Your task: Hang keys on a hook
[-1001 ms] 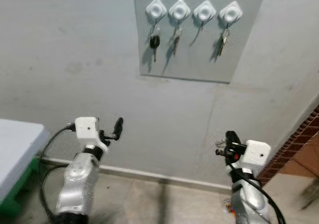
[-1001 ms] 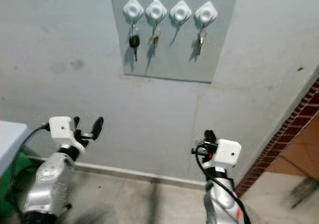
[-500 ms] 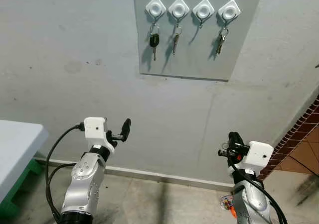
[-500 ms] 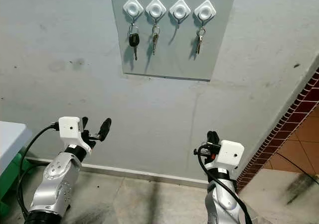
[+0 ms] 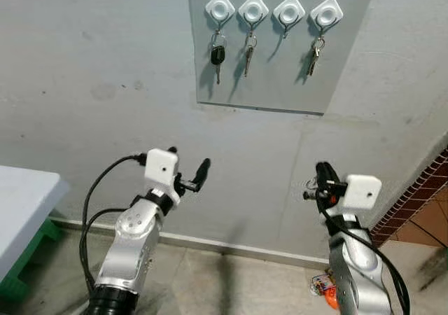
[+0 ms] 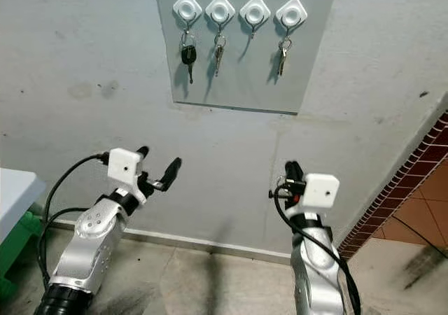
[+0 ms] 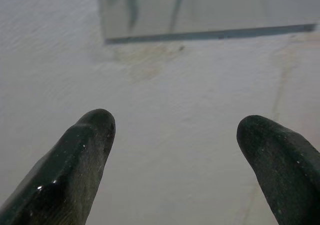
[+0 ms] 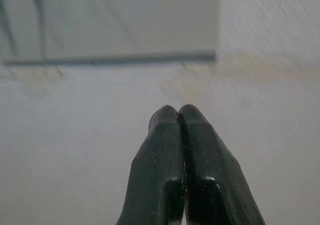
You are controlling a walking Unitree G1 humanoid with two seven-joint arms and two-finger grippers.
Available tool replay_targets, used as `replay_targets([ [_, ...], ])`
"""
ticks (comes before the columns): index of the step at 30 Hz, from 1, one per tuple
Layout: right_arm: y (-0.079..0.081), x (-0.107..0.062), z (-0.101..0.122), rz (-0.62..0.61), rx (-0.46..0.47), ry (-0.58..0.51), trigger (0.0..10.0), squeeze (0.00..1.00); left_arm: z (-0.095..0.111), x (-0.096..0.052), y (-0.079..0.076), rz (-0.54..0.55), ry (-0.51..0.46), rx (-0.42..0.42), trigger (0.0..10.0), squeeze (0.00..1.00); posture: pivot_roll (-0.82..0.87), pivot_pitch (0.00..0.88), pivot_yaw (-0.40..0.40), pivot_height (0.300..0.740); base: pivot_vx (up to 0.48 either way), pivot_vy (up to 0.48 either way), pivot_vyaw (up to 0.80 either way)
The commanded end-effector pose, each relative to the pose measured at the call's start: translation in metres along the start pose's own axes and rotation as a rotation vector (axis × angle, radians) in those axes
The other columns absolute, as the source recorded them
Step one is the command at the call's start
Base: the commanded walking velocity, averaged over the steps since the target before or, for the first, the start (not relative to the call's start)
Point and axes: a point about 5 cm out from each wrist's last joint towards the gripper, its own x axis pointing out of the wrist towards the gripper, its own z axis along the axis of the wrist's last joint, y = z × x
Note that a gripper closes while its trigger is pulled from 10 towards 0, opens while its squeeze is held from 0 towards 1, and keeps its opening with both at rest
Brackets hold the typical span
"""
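Observation:
A grey panel (image 5: 280, 84) on the wall carries a row of white diamond hooks. A black-headed key (image 5: 217, 54) hangs from the first hook, a key (image 5: 247, 57) from the second and keys (image 5: 312, 57) from the last. The third hook (image 5: 288, 11) is bare. My right gripper (image 5: 320, 175) is raised below the panel's right part, shut (image 8: 179, 116), with a small metal key ring (image 5: 308, 185) showing at the side of its fingers. My left gripper (image 5: 189, 169) is lifted at the lower left, open (image 7: 175, 135), nothing between its fingers, facing the wall under the panel.
A white table (image 5: 21, 203) on green legs stands at the left. A red brick wall edge (image 5: 423, 196) runs down the right. A small colourful object (image 5: 322, 285) lies on the floor by the skirting.
My left arm has swung right and forward towards the wall. The right gripper has risen somewhat, still shut. The keys on the hooks hang as before.

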Motion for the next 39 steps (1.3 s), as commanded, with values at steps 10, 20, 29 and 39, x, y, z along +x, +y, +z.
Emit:
replay_targets([
  [10,0.016,0.059,0.047,0.133,0.024,-0.145,10.0,0.0,0.047,0.026,-0.005,-0.15,-0.109,0.068,10.0,0.0,-0.06,0.0,0.031,0.74,0.0,0.0,0.0],
  [20,0.028,0.1,0.079,0.216,0.028,-0.222,10.0,0.0,0.086,0.059,-0.004,-0.164,-0.205,0.112,10.0,0.0,-0.05,0.0,0.022,0.74,0.0,0.0,0.0],
  [29,0.038,0.117,0.099,0.27,0.051,-0.275,10.0,0.0,0.104,0.074,-0.014,-0.187,-0.263,0.111,10.0,0.0,-0.06,0.0,0.017,0.74,0.0,0.0,0.0],
  [39,0.05,0.123,0.122,0.374,0.167,-0.354,10.0,0.0,0.117,0.075,-0.029,-0.235,-0.318,0.123,10.0,0.0,-0.05,0.0,0.008,0.74,0.0,0.0,0.0],
])
